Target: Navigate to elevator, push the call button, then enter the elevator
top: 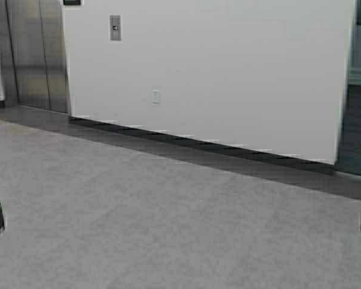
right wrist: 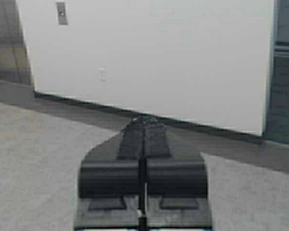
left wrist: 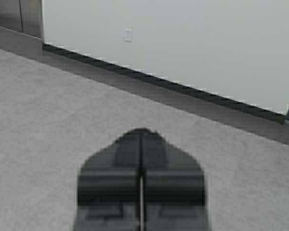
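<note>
The elevator [top: 37, 54] with brushed steel doors, shut, stands at the far left of the high view; its lower corner shows in the left wrist view [left wrist: 17, 17]. The call button [top: 115, 27] is a small grey plate on the white wall to the right of the doors, also in the right wrist view [right wrist: 61, 13]. My left gripper [left wrist: 142, 131] is shut and empty, held over the grey floor. My right gripper [right wrist: 144, 119] is shut and empty, also over the floor. Both arms sit parked at the lower corners of the high view.
A white wall [top: 228, 78] with a dark baseboard runs across ahead. A white outlet plate [top: 156, 96] sits low on it. A dark glass opening [top: 358, 120] lies at the right. Grey carpet floor [top: 168, 211] stretches between me and the wall.
</note>
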You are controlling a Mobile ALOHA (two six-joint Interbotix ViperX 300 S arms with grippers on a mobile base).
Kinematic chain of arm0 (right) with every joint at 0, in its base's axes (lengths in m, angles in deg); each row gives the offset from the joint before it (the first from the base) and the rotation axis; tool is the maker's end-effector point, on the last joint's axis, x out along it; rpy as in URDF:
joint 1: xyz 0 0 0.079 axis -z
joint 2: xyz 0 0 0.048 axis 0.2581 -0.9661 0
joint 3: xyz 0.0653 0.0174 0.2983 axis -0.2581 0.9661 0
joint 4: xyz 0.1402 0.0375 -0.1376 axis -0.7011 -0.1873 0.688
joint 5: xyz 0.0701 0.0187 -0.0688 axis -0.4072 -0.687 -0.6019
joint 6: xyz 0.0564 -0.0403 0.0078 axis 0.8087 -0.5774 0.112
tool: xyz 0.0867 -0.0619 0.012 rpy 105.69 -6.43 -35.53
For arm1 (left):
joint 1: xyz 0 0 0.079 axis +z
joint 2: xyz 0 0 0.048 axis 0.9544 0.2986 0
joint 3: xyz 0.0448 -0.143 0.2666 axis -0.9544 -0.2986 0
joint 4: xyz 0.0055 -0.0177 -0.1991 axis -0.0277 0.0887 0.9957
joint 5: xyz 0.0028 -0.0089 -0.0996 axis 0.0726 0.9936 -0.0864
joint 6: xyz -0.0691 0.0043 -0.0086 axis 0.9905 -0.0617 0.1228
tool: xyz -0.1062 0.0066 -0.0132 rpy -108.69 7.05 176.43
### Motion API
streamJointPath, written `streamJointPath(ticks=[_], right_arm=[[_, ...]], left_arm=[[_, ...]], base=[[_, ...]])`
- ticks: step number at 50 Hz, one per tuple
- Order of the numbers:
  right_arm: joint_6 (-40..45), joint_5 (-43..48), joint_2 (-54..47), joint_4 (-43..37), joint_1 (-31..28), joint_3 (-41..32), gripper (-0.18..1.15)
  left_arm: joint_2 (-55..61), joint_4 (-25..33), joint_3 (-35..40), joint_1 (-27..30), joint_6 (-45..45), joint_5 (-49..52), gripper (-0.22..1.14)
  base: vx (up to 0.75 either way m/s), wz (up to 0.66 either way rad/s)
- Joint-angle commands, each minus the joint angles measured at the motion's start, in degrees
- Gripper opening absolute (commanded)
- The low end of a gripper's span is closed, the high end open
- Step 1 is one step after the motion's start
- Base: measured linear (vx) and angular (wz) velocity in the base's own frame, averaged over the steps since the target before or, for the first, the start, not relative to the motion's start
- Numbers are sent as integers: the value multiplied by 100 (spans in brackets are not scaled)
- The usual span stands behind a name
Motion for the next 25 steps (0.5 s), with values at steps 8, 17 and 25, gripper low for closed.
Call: streamJointPath(ticks=[8, 17, 25], right_arm=[[18, 53, 237, 9, -9, 18, 5], [18, 35, 369, 9, -9, 70, 4], [0, 35, 589, 0, -9, 211, 5]], left_arm=[[97, -18, 149, 18, -9, -53, 2], [220, -26, 167, 18, 0, -62, 2], [264, -26, 149, 18, 35, -62, 2]], base=[[77, 5], [76, 16], [79, 21]])
